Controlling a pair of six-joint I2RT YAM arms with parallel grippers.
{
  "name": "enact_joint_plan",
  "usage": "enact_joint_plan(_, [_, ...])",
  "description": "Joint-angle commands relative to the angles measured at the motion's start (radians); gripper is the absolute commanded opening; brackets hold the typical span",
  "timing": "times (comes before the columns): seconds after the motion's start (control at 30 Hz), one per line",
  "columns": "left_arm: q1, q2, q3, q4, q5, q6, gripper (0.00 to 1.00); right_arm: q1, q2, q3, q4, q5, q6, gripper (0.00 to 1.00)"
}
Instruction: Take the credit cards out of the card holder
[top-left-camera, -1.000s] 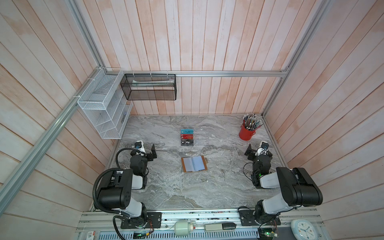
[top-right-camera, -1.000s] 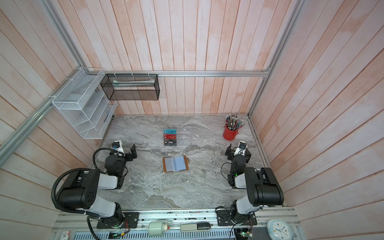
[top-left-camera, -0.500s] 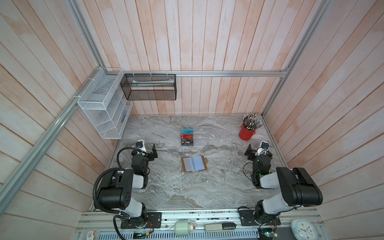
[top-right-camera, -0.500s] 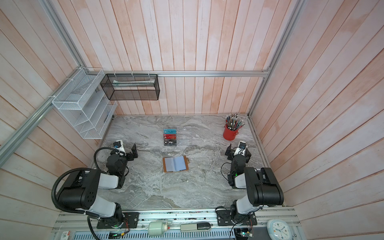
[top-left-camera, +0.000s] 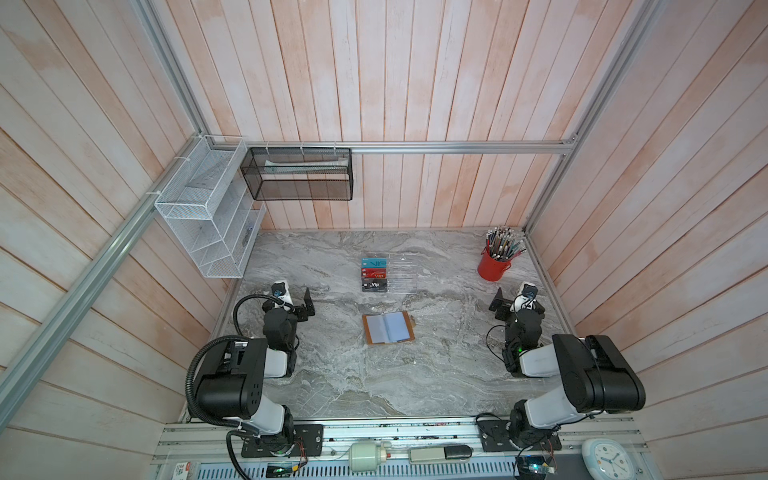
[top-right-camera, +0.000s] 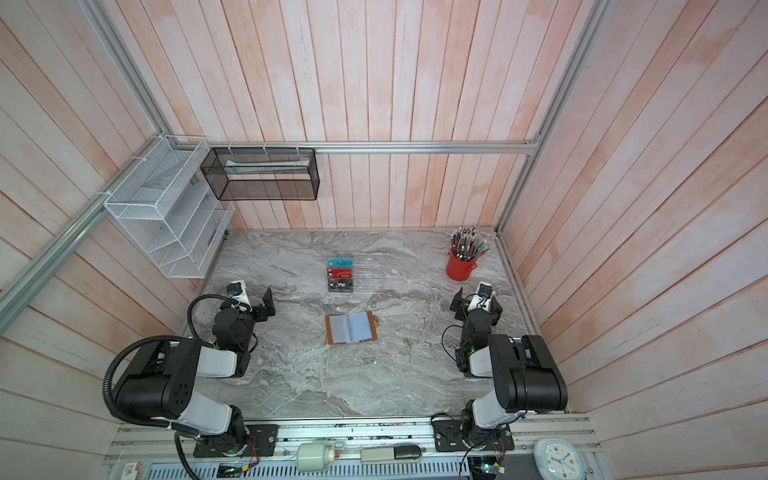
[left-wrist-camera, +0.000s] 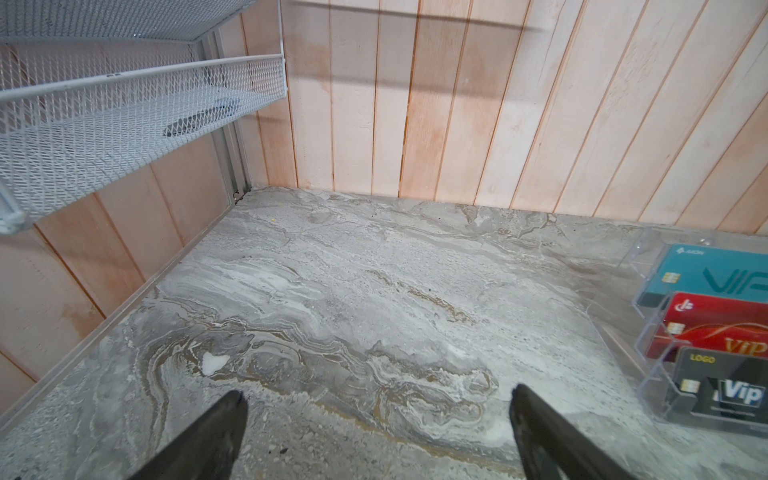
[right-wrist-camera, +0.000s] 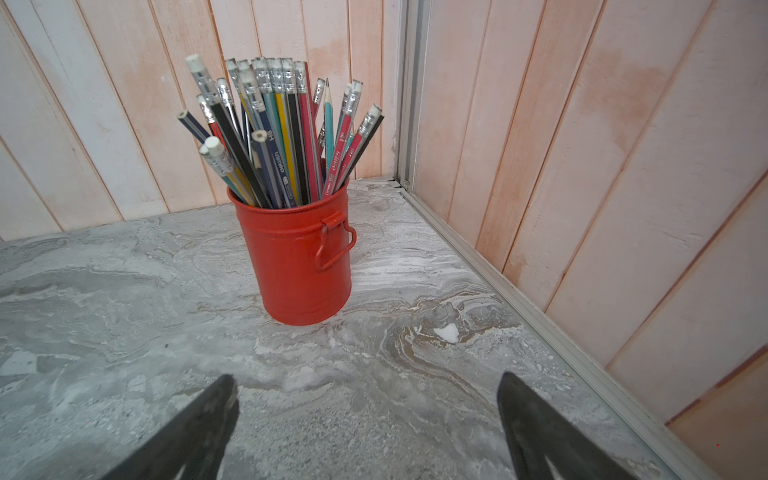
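Observation:
The card holder, a tan-brown wallet, lies open and flat mid-table, its clear sleeves facing up and looking pale grey. Three credit cards stand in a clear stepped rack behind it: teal, red and black. My left gripper is open over bare marble, left of the rack and wallet. My right gripper is open and empty too, far right of the wallet.
A red cup of pencils stands just beyond the right gripper near the back right corner. A white wire shelf hangs on the left wall. A black mesh basket hangs on the back wall.

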Motion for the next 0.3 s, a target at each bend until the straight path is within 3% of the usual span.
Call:
enact_joint_plan(0.0, [-0.003, 0.008, 0.026, 0.000, -0.010, 0.013, 1.00, -0.004, -0.011, 0.009, -0.008, -0.009, 0.006, 0.98])
enact_joint_plan(0.27, [-0.002, 0.007, 0.022, 0.006, -0.008, 0.012, 1.00, -0.004, -0.011, 0.009, -0.009, -0.009, 0.006, 0.98])
